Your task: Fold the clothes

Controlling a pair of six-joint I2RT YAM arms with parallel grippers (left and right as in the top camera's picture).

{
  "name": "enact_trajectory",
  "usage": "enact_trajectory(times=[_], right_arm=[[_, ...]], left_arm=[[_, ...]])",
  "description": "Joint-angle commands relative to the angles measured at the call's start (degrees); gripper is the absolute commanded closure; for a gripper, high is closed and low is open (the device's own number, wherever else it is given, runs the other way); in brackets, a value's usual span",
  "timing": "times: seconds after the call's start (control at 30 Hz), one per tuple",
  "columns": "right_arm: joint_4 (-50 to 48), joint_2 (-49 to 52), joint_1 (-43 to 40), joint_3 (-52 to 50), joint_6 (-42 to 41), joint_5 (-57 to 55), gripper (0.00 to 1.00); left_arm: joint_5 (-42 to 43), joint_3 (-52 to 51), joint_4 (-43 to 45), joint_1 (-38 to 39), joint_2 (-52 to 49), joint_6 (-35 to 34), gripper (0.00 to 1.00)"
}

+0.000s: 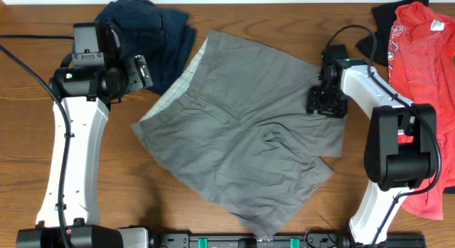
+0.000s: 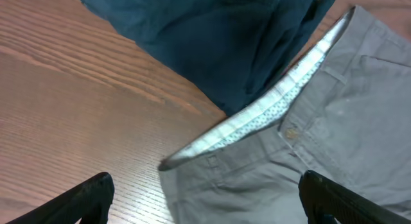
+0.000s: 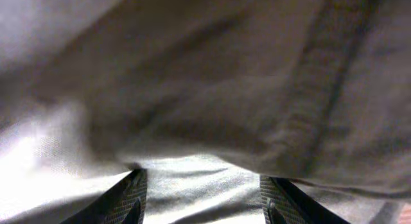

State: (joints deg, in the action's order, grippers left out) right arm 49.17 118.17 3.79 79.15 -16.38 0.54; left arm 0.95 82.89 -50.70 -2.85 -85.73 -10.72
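Note:
The grey-taupe shorts (image 1: 242, 141) lie spread flat in the middle of the wooden table, with the pale waistband lining turned toward the upper left. My left gripper (image 1: 142, 72) is wide open well above the table at the waistband's left corner; in the left wrist view (image 2: 205, 180) the shorts (image 2: 334, 121) lie between its fingers. My right gripper (image 1: 325, 102) is pressed down at the shorts' right edge. In the right wrist view (image 3: 202, 182) its fingers are apart with grey cloth (image 3: 192, 76) bunched between and over them.
A crumpled navy garment (image 1: 160, 35) lies at the back left, touching the shorts' waistband, and fills the top of the left wrist view (image 2: 212, 38). A red garment (image 1: 423, 63) and a black one (image 1: 387, 17) lie at the right edge. Bare wood (image 1: 106, 205) shows at front left.

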Motion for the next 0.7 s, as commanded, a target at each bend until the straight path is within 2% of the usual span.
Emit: enact_trajectory(times=[0.0, 0.23, 0.4, 0.5, 0.6, 0.63, 0.67], right_arm=[[-4.5, 7.7, -4.7, -2.1, -0.3, -7.2, 0.44], [-20.4, 10.1, -8.3, -0.5, 3.9, -6.3, 0.43], [-25.3, 10.5, -7.9, 4.3, 4.9, -6.1, 0.38], [-21.6, 10.4, -7.3, 9.7, 5.1, -4.5, 0.3], [-12.5, 9.1, -6.9, 17.3, 5.1, -3.4, 0.07], [-9.0, 8.2, -6.7, 19.8, 5.1, -3.3, 0.01], [-4.4, 6.6, -6.6, 22.9, 4.5, -3.3, 0.01]], left_arm=[[0.1, 0.5, 0.1, 0.0, -0.8, -0.3, 0.07], [0.1, 0.2, 0.3, 0.1, -2.4, 0.5, 0.06], [0.1, -1.1, 0.3, 1.0, -4.9, 0.5, 0.06], [0.1, -1.5, 0.2, 2.0, -6.8, 0.9, 0.06], [0.1, -1.5, 0.2, 2.7, -7.4, 3.0, 0.05], [0.1, -1.4, 0.2, 2.8, -7.2, 3.5, 0.02], [0.1, -1.4, 0.2, 2.8, -6.8, 3.8, 0.01]])
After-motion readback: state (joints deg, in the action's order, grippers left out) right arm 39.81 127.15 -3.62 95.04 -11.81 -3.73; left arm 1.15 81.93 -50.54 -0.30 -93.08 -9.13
